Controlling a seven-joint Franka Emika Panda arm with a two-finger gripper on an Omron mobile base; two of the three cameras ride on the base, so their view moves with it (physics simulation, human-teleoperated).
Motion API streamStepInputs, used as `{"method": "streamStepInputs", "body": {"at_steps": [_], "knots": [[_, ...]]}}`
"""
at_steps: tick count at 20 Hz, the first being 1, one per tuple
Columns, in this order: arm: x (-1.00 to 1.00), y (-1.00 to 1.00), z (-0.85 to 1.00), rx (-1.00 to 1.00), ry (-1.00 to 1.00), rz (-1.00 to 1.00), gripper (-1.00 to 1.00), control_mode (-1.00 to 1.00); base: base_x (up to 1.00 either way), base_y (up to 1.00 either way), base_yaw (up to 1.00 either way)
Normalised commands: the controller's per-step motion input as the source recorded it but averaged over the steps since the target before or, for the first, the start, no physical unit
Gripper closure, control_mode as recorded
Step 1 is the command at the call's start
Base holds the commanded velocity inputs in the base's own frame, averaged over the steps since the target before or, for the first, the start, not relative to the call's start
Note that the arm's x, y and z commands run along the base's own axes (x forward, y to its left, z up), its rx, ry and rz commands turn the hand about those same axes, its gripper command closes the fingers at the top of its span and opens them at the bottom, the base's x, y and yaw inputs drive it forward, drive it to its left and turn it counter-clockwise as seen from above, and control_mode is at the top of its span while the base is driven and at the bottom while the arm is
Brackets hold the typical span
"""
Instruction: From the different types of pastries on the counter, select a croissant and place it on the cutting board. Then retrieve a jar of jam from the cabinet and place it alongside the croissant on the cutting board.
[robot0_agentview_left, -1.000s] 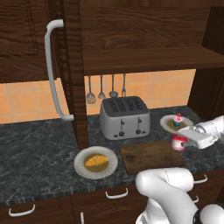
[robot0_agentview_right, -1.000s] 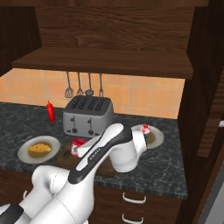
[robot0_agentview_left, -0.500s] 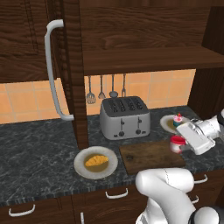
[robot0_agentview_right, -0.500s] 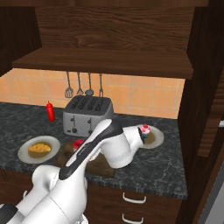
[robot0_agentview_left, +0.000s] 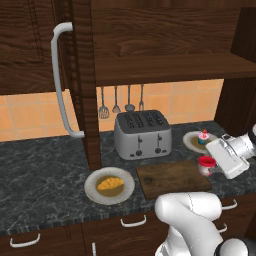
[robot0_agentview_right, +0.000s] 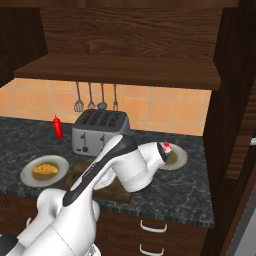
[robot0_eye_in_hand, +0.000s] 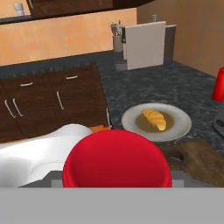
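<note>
Dark marbled counter | cutting board bare, front of toaster | gripper pinching red-lidded jar of jam at board's right edge | golden croissant plated left of board

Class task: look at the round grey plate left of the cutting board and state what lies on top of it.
The croissant lies on the plate; the plate's centre under it is covered.

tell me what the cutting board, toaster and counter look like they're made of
Cutting board: dark brown wood, matte, visible grain.
Toaster: brushed grey metal, judging by its soft sheen.
Counter: dark grey-black stone, probably polished marble or granite, with pale veining.
</note>
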Motion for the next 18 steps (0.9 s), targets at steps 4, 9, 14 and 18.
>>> {"method": "streamStepInputs", "body": {"at_steps": [4, 9, 14, 18], "knots": [[0.00, 0.00, -0.24, -0.06, -0.05, -0.02, 1.00, -1.00, 0.00, 0.00, 0.00], [0.02, 0.00, -0.29, -0.05, -0.05, -0.03, 1.00, -1.00, 0.00, 0.00, 0.00], [0.14, 0.00, -0.27, -0.01, -0.03, -0.02, 1.00, -1.00, 0.00, 0.00, 0.00], [0.25, 0.00, -0.31, 0.00, -0.01, -0.02, 1.00, -1.00, 0.00, 0.00, 0.00]]}}
